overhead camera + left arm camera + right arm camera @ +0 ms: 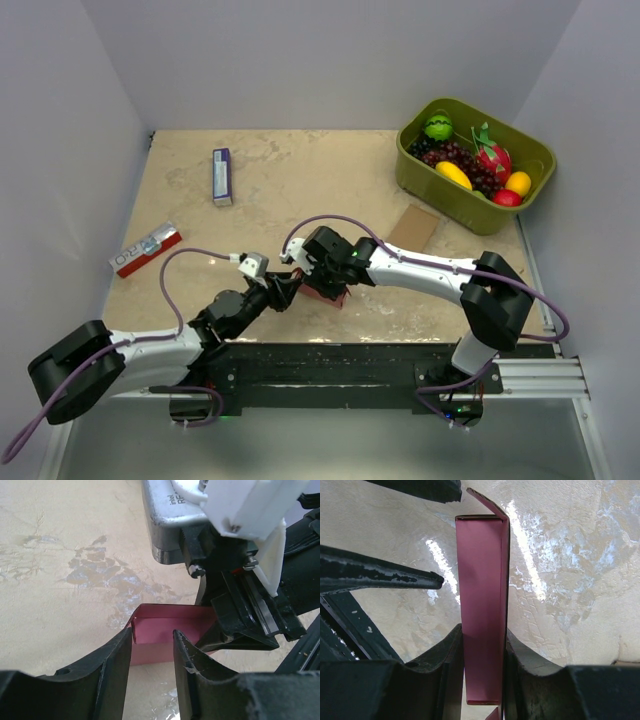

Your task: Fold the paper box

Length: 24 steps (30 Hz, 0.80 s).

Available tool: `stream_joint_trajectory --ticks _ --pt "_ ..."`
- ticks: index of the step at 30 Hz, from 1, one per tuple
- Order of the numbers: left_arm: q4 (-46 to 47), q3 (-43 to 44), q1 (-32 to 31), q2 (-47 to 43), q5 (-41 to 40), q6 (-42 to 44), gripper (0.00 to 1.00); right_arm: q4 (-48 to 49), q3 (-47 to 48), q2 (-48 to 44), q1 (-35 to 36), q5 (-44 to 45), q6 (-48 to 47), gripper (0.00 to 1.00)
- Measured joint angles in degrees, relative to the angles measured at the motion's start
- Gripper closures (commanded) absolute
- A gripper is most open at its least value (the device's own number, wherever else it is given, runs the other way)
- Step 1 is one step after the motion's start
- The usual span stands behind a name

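Paper box [161, 626] just beyond left claw [152, 641]

Pink-red paper box [481, 605], olive-green basket [452, 201]

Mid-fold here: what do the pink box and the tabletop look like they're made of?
The paper box looks like thin pink card with a matte finish, going by its sharp creases and slim wall edges. The table is a hard beige surface with stone-like mottling, glossy given the bright glare patches. It could be laminate or a printed sheet; I can't tell which.
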Motion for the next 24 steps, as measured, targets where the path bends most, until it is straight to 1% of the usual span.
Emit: stream_joint_trajectory --ticks 4,8,12,14,19,24 --pt "0.02 0.00 0.00 0.17 -0.07 0.11 0.56 0.00 0.00 0.00 0.00 0.00 0.00 0.92" --pt "0.07 0.00 0.00 1.38 -0.22 0.22 0.62 0.00 0.00 0.00 0.00 0.00 0.00 0.92" --pt "0.07 0.00 0.00 2.49 -0.59 0.61 0.64 0.02 0.00 0.00 0.00 0.00 0.00 0.92" --pt "0.09 0.00 0.00 2.80 -0.79 0.98 0.66 0.02 0.00 0.00 0.00 0.00 0.00 0.92" --pt "0.52 0.00 0.00 3.41 -1.29 1.60 0.66 0.02 0.00 0.00 0.00 0.00 0.00 0.92" --pt "0.57 0.00 0.79 4.24 -1.11 2.71 0.69 0.02 0.00 0.00 0.00 0.00 0.00 0.92"
